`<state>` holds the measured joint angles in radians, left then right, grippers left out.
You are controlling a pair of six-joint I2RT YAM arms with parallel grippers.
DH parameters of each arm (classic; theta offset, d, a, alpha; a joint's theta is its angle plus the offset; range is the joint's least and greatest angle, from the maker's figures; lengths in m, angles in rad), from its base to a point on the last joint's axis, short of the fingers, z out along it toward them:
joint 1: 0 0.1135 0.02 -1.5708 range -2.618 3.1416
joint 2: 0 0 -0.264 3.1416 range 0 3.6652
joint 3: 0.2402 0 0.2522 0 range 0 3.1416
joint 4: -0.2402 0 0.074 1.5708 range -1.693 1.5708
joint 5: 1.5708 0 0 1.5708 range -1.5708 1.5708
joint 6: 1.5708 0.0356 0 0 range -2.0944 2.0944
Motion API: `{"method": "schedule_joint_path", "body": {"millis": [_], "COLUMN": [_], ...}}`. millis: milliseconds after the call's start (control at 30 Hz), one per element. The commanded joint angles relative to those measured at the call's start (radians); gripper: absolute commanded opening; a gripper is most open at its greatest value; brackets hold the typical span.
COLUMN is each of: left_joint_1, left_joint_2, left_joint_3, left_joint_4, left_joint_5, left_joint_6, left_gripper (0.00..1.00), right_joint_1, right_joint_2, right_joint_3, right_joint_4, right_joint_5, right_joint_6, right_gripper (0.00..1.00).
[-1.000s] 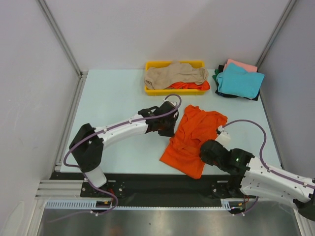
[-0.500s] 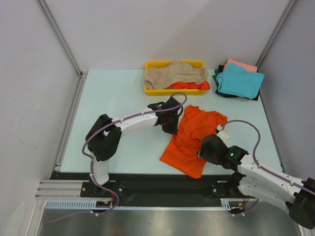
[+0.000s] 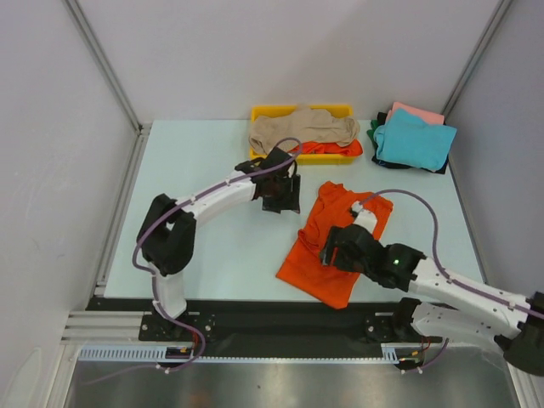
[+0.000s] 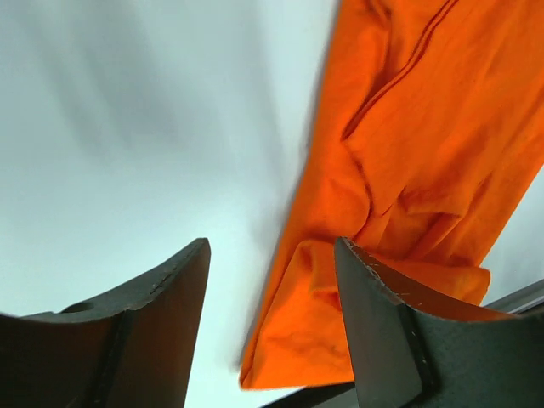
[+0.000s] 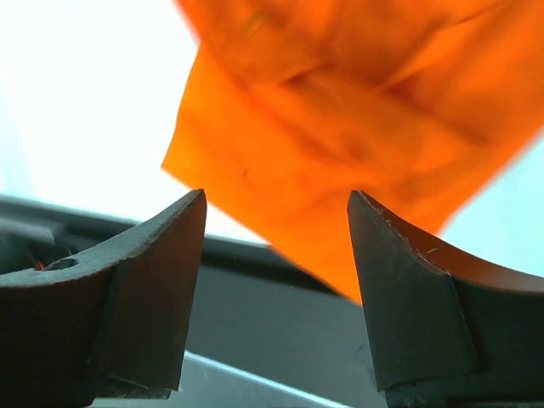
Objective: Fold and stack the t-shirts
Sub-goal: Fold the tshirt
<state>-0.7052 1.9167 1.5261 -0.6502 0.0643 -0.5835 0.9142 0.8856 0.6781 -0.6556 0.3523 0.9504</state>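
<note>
The orange shirt (image 3: 316,259) lies rumpled on the tabletop (image 3: 204,255) near the front edge, both claws spread and empty — left claw (image 4: 270,255) beside its left edge, right claw (image 5: 276,200) over its near hem — so each should probably pinch one outer corner and draw it flat before any fold.

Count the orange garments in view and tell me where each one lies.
2. One orange shirt lies crumpled on the table; a second orange piece lies in the yellow tray, mostly under the beige shirt. More may be hidden there.
</note>
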Motion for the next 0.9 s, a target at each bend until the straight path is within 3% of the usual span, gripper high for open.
{"method": "schedule_joint_path", "body": {"millis": [0,100,300,433,700,867], "left_joint_1": [0.022,0.05,0.088,0.114,0.124,0.124], "left_joint_2": [-0.148,-0.255,-0.447,-0.538,-0.63,-0.696], "left_joint_3": [-0.061,-0.188,-0.372,-0.463,-0.53,-0.584], "left_joint_4": [0.001,0.018,0.043,0.041,0.055,0.07], "left_joint_5": [-0.027,-0.047,-0.057,-0.061,-0.052,-0.046], "left_joint_6": [0.034,0.028,0.025,0.03,0.03,0.03], "left_gripper": [0.65,0.65,0.65,0.65,0.64,0.65], "right_joint_1": [0.141,0.17,0.131,0.062,-0.23,-0.238], "right_joint_2": [0.125,0.316,0.46,0.484,0.536,0.454], "right_joint_3": [0.055,0.078,0.101,0.113,0.208,0.259], "right_joint_4": [0.071,0.154,0.22,0.197,0.139,0.088], "right_joint_5": [0.047,0.022,-0.013,0.0,0.111,0.131], "right_joint_6": [0.043,0.051,0.042,0.008,-0.223,-0.286], "right_gripper": [0.72,0.71,0.71,0.71,0.71,0.71]}}
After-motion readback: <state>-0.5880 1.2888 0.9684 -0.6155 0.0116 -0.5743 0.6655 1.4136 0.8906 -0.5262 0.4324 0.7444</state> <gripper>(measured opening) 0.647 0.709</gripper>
